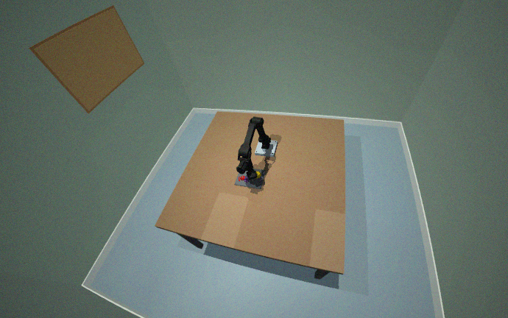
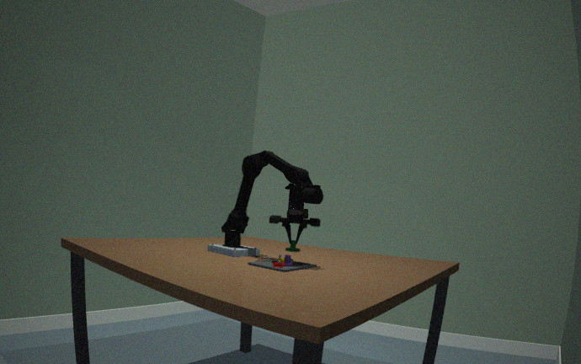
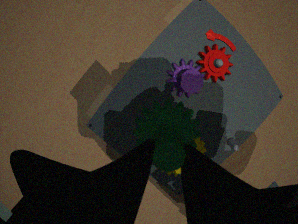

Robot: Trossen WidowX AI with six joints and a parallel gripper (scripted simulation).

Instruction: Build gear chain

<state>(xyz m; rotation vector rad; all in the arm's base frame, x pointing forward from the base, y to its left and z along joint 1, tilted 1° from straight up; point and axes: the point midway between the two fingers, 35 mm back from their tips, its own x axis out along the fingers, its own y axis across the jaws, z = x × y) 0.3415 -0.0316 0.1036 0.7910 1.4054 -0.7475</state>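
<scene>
My gripper is shut on the handle of a green gear, held level above the grey board. The red gear sits on its peg. A purple gear with a tall handle stands on the board beside it; their teeth appear to meet. The yellow gear is mostly hidden under the green gear and fingers in the wrist view. Its stripe and any empty pegs beneath cannot be made out.
The red arrow lies beside the red gear. A small grey object shows near the board's lower right edge, in shadow. The arm's pale base stands behind the board on the wooden table.
</scene>
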